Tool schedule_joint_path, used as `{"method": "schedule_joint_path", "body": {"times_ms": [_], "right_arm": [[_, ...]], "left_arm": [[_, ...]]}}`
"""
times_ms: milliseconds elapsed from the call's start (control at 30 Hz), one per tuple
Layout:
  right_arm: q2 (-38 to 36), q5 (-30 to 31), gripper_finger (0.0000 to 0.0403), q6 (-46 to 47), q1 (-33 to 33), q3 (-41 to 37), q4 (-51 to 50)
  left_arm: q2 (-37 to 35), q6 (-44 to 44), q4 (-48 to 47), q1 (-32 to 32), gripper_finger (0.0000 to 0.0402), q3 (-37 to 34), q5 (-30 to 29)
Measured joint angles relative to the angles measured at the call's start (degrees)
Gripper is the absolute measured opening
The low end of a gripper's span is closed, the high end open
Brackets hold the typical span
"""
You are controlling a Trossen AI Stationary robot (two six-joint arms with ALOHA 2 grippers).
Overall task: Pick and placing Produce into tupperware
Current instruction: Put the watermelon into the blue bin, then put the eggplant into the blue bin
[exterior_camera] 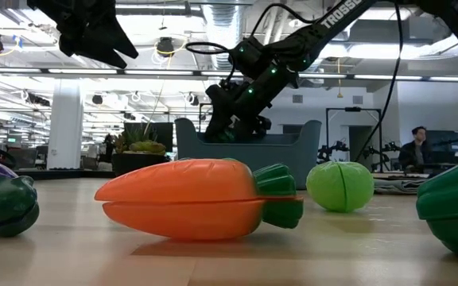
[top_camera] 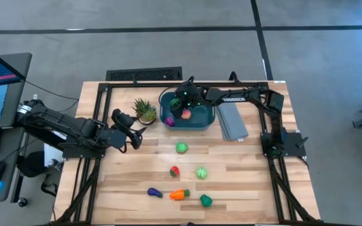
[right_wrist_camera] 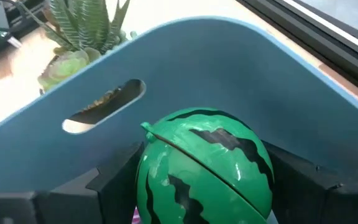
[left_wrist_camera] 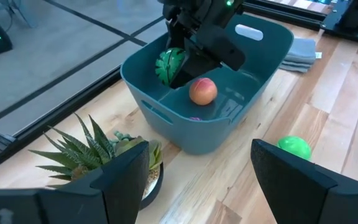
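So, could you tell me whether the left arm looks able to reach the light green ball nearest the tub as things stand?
Probably yes. The left gripper hangs open beside the spiky potted plant, and bare wooden table lies between it and the light green ball.

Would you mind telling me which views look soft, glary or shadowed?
Low view: the carrot up close is soft-edged, ceiling lights glare behind, and the tupperware is dim. Right wrist view: the watermelon nearly fills the frame. High view: evenly lit.

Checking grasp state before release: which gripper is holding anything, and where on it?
The right gripper holds the striped watermelon by its two opposite sides, over the tupperware. The left gripper is open and empty beside the potted plant.
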Motion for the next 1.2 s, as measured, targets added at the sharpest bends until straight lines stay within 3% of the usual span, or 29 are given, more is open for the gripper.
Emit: {"method": "schedule_joint_path", "body": {"times_ms": [600,1000,1200], "right_arm": [[0.8,1.4,0.0312,1.1,1.9,0.0,0.6],[0.8,1.1,0.0371,0.9,3.6,0.0,1.0],[0.5,1.0,0.0381,0.9,3.6,0.0,0.6]], "left_arm": [[0.0,0.0,0.1,0.0,0.0271,0.0,0.0],[0.0,-0.1,0.1,0.0,0.0271,0.0,0.2],[0.0,-0.1,0.1,0.0,0.0271,0.0,1.6]]}}
